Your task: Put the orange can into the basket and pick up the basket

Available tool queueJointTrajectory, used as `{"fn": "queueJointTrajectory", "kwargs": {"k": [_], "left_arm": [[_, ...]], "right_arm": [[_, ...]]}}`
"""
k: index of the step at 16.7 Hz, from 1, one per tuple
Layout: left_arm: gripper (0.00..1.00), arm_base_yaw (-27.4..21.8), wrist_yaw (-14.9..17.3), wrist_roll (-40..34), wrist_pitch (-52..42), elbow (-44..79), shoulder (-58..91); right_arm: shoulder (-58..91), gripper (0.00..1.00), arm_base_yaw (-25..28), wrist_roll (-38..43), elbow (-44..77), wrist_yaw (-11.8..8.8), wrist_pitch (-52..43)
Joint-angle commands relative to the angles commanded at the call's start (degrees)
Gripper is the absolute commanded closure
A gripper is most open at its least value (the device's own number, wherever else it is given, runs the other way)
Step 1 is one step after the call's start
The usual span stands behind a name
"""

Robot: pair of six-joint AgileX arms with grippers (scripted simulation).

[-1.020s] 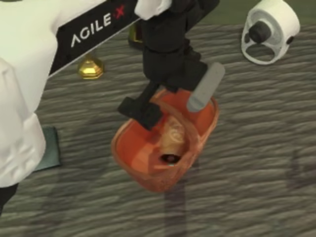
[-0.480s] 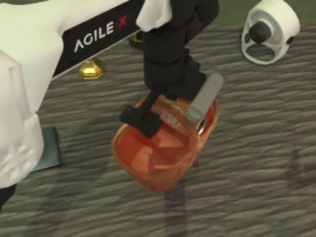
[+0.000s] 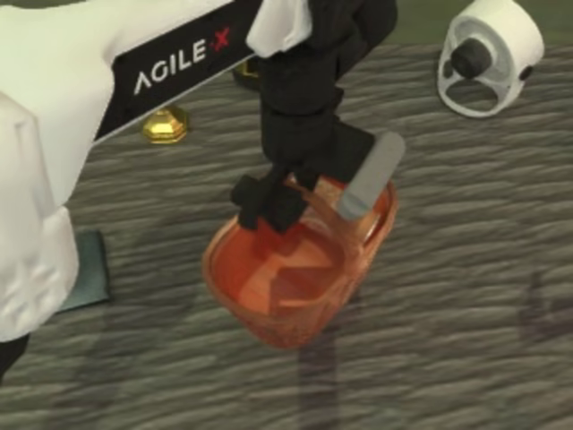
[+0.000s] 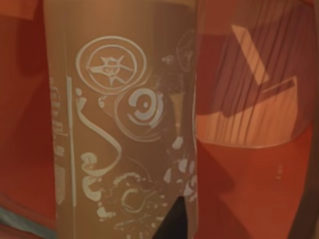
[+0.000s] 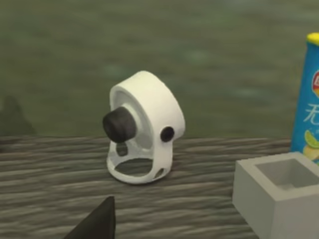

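The oval orange-red basket sits mid-table in the top view. Its hoop handle runs between the two fingers of my left gripper, which hangs open over the basket's far half with the fingers apart. The orange can, with its pale logo, lies inside the basket and fills the left wrist view. There it sits just behind one dark fingertip, with the handle beside it. In the top view the gripper covers the can. My right arm is parked out of the top view, and one fingertip shows alone.
A white round fan-like object stands at the back right. A gold object sits at the back left and a dark green pad at the left. The right wrist view shows a grey box and a blue tube.
The can, lying in the basket's middle a second ago, rolled to the far side under the gripper. The left gripper's fingers drew closer together around the handle.
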Motion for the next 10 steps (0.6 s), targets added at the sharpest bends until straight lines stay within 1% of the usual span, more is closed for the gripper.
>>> {"fn": "queueJointTrajectory", "kwargs": {"k": [5,6,10], "left_arm": [[0.98,0.0,0.0,0.0,0.0,0.0,0.0],[1.00,0.0,0.0,0.0,0.0,0.0,0.0],[1.00,0.0,0.0,0.0,0.0,0.0,0.0]], "right_arm": [[0.0,0.00,0.0,0.0,0.0,0.0,0.0],[0.0,0.00,0.0,0.0,0.0,0.0,0.0],[0.0,0.00,0.0,0.0,0.0,0.0,0.0]]}}
